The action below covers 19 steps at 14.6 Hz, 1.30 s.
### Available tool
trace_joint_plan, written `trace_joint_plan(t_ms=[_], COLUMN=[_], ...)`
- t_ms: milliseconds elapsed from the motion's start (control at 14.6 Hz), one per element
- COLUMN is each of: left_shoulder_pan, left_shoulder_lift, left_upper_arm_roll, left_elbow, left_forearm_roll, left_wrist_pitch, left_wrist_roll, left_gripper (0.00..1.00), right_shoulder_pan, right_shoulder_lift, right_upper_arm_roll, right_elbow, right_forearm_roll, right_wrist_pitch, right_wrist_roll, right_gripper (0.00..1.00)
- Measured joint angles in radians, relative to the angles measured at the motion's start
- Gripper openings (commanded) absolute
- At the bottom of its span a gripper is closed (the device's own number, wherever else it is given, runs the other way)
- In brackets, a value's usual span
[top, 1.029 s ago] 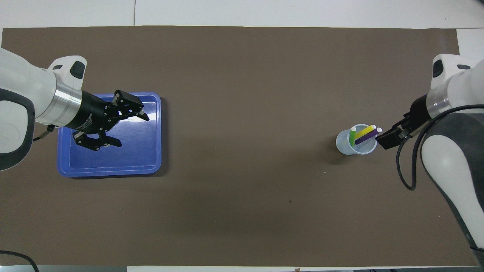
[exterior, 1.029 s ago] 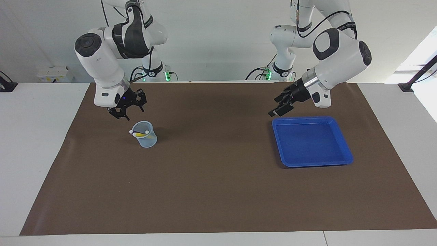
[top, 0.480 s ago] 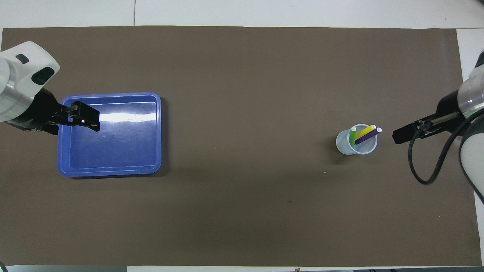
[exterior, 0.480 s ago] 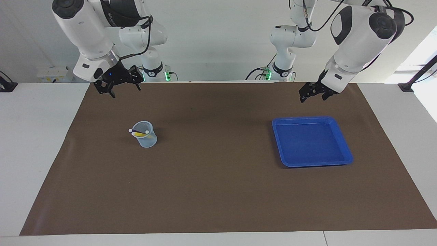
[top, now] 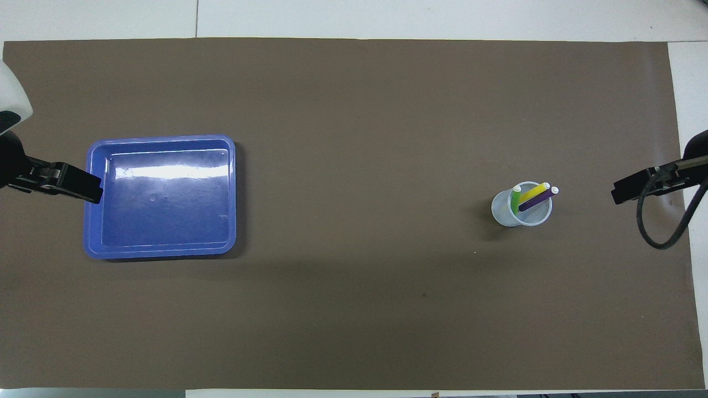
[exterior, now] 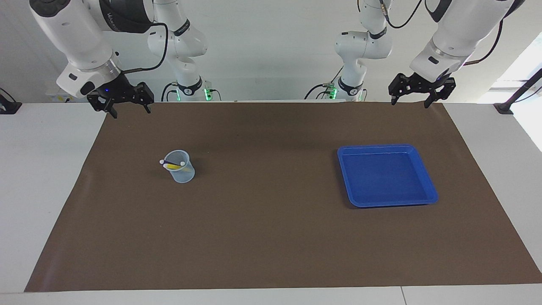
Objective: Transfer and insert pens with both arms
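Three pens in the clear cup (exterior: 181, 167) (top: 521, 205), toward the right arm's end of the counter (exterior: 42, 178): green pen (top: 515, 199), yellow pen (exterior: 173, 167) (top: 534, 192), purple pen (top: 537, 199), all leaning, pale cap ends poking above the rim. From the facing camera only the yellow one and two cap ends are clear. The cup stands upright on the brown mat (exterior: 271, 237) (top: 354, 309).

Blue tray (exterior: 427, 178) (top: 160, 251) sits on the mat well apart from the cup, toward the left arm's end. Nothing in it.

Right end effector (exterior: 126, 103) is up in the air over the mat's right end, well clear of the cup, fingers spread wide, holding nothing. Overhead shows just its tip (top: 630, 192).

Left end effector (exterior: 417, 90) is also raised, over the mat's edge on the tray's end, away from the cup; fingers spread wide, empty. Overhead, its tip (top: 72, 185) overlaps the tray's rim but it's not touching.
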Motion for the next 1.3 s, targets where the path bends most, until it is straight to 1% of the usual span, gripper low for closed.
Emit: trace_joint_plan(t_ms=[206, 343, 549, 755, 1029, 1304], left_shoulder_pan=[0.0, 0.005, 0.031, 0.048, 0.05, 0.05], left_shoulder_lift=[-0.035, -0.04, -0.04, -0.04, -0.04, -0.04], left_upper_arm_roll=[0.001, 0.001, 0.002, 0.005, 0.004, 0.004], left_elbow=[-0.076, -0.101, -0.098, -0.091, -0.091, -0.091], left_forearm_roll=[0.0, 0.0, -0.003, -0.006, -0.021, -0.022], left_wrist_pitch=[0.084, 0.116, 0.119, 0.118, 0.117, 0.116], left_wrist_roll=[-0.017, -0.025, -0.042, -0.058, -0.117, -0.126], left_gripper=[1.0, 1.0, 1.0, 1.0, 1.0, 1.0], right_shoulder_pan=[0.001, 0.004, 0.012, 0.012, 0.011, 0.011], right_shoulder_lift=[0.0, -0.006, -0.012, -0.001, 0.007, 0.006], right_upper_arm_roll=[-0.001, 0.002, 0.011, 0.002, -0.006, -0.006], right_elbow=[0.02, 0.023, 0.023, 0.022, 0.023, 0.03], right_forearm_roll=[-0.006, -0.006, -0.007, -0.008, -0.008, -0.008], right_wrist_pitch=[-0.02, -0.039, -0.049, -0.044, -0.038, -0.038], right_wrist_roll=[0.0, 0.001, 0.041, 0.049, 0.05, 0.059], right_gripper=[1.0, 1.0, 1.0, 1.0, 1.0, 1.0])
